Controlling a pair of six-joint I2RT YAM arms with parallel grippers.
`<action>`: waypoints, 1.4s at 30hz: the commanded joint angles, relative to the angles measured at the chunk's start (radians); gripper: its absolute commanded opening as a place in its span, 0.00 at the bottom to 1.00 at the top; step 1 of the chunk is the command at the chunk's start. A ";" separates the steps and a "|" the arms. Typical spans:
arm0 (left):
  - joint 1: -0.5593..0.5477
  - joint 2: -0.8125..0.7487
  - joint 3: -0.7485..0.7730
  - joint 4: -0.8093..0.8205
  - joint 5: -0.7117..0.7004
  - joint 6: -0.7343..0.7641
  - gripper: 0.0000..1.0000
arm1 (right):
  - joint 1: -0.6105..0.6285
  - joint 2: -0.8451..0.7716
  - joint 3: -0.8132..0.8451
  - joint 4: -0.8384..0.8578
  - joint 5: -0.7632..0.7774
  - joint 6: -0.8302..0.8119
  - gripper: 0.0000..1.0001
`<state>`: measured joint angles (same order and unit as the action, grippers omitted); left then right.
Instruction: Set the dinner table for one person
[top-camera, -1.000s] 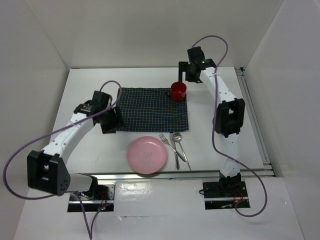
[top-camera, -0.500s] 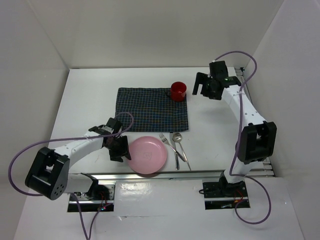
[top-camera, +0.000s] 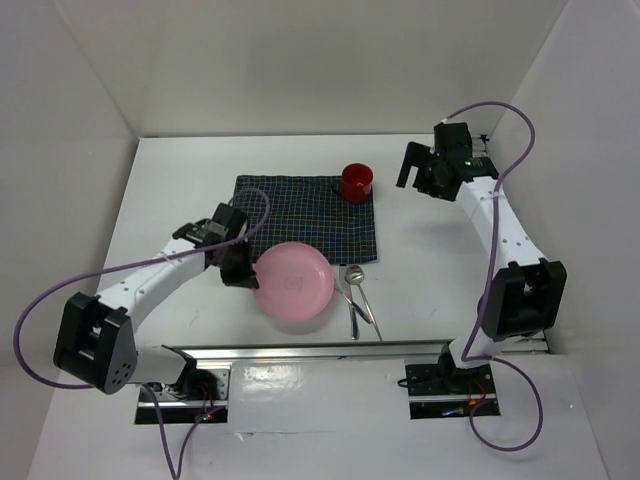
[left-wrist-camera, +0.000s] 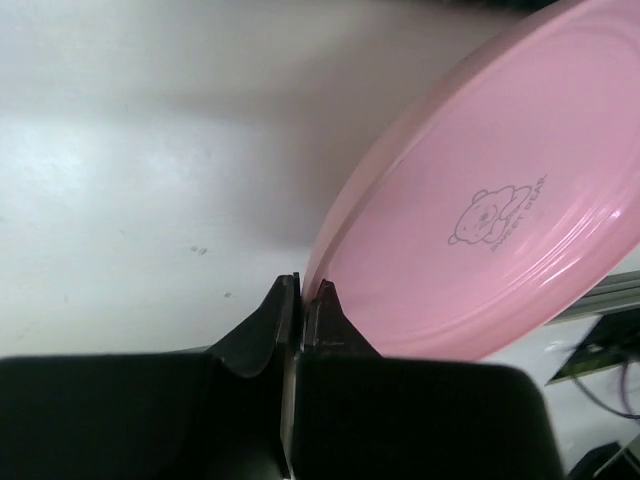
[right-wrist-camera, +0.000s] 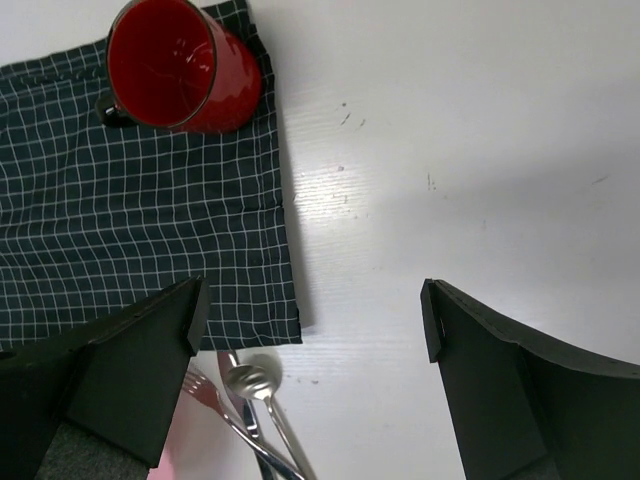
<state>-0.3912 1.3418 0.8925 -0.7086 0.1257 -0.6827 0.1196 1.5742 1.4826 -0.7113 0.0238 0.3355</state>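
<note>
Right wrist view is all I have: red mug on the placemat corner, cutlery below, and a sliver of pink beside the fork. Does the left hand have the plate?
Observer: Yes. In the left wrist view the left hand is shut on the rim of the pink plate.
Operator: Where does the plate sit relative to the mat?
Observer: From above, it overlaps the near edge of the placemat, just left of the spoon.
</note>
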 joint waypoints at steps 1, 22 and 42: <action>0.029 -0.064 0.173 -0.147 -0.082 0.041 0.00 | -0.015 -0.051 0.002 -0.013 0.007 -0.003 1.00; 0.112 0.655 0.749 0.043 0.028 -0.028 0.00 | -0.015 -0.114 -0.108 -0.066 -0.045 -0.012 0.99; 0.140 0.738 0.701 0.081 0.028 -0.002 0.45 | 0.407 -0.080 -0.395 -0.039 -0.056 0.099 0.63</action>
<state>-0.2512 2.0716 1.5925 -0.6327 0.1326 -0.6994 0.5144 1.4834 1.1145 -0.7612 -0.0772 0.3897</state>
